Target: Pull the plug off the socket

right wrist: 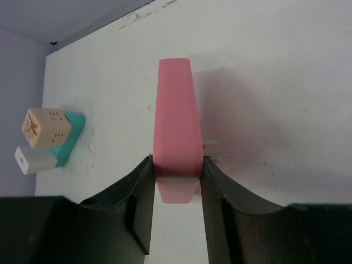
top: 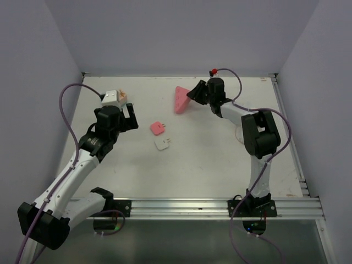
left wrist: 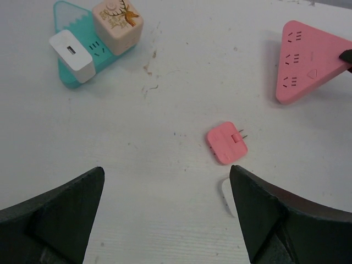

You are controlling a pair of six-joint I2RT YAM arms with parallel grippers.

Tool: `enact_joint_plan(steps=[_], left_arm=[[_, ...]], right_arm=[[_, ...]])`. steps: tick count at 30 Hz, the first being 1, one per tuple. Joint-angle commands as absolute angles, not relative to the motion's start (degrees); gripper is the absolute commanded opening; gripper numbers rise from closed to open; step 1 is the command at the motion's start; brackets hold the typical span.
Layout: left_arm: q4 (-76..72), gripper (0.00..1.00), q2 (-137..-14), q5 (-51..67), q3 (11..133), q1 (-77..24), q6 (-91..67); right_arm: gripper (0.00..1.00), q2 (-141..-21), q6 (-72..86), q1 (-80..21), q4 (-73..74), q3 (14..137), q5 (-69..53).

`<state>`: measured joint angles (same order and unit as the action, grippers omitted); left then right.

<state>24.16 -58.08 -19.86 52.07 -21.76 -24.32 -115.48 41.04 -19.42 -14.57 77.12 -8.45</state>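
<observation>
A pink triangular socket (top: 180, 100) stands tilted on edge at the back middle; my right gripper (top: 192, 94) is shut on its corner (right wrist: 176, 132), fingers pressed to both faces. It also shows flat-faced in the left wrist view (left wrist: 311, 60), with no plug in it. A pink plug (top: 158, 128) and a white plug (top: 163, 143) lie loose on the table, prongs showing. My left gripper (top: 133, 116) is open and empty, hovering left of them; the pink plug (left wrist: 226, 142) lies ahead of it, and the white plug (left wrist: 224, 192) is half hidden by its right finger.
A teal socket (left wrist: 102, 55) at the back left carries a white adapter (left wrist: 71, 55) and a beige cube plug (left wrist: 117, 25); it also shows in the top view (top: 113, 98) and the right wrist view (right wrist: 71, 132). Walls enclose the table.
</observation>
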Motion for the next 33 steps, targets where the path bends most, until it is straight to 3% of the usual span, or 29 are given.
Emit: enact_joint_plan(steps=[1,5,8,12,15,21,27,33], left_arm=[[19.97,1.0,-53.27,-23.91,48.8,-21.36,-20.13],[19.59,1.0,-52.29,-25.31,47.37,-21.36,-20.56],[19.95,1.0,-52.65,-25.32,47.2,-21.36,-20.66],[20.04,1.0,-52.21,-24.87,46.93,-21.36,-20.92],[20.13,1.0,-51.94,-24.96,46.85,-21.36,-21.09],[20.48,1.0,-51.33,-25.58,46.85,-21.36,-21.09],[20.74,1.0,-50.54,-25.93,46.76,-21.36,-21.18],[21.0,1.0,-49.75,-25.84,46.76,-21.36,-21.36]], right_arm=[[0.0,-119.78,43.59,-18.28,-18.02,84.8,-13.09],[0.0,-126.2,45.53,-17.67,-18.02,90.95,-14.94],[0.07,-129.54,44.91,-17.14,-16.27,93.59,-15.12],[0.32,-130.43,45.18,-16.09,-15.91,94.04,-15.64],[0.62,-129.55,43.78,-15.56,-14.33,94.57,-15.65],[0.85,-125.78,37.9,-15.38,-7.22,96.77,-14.16],[0.9,-116.12,27.89,-15.38,4.73,95.37,-6.35],[0.87,-102.34,20.14,-13.54,13.7,87.81,9.57]])
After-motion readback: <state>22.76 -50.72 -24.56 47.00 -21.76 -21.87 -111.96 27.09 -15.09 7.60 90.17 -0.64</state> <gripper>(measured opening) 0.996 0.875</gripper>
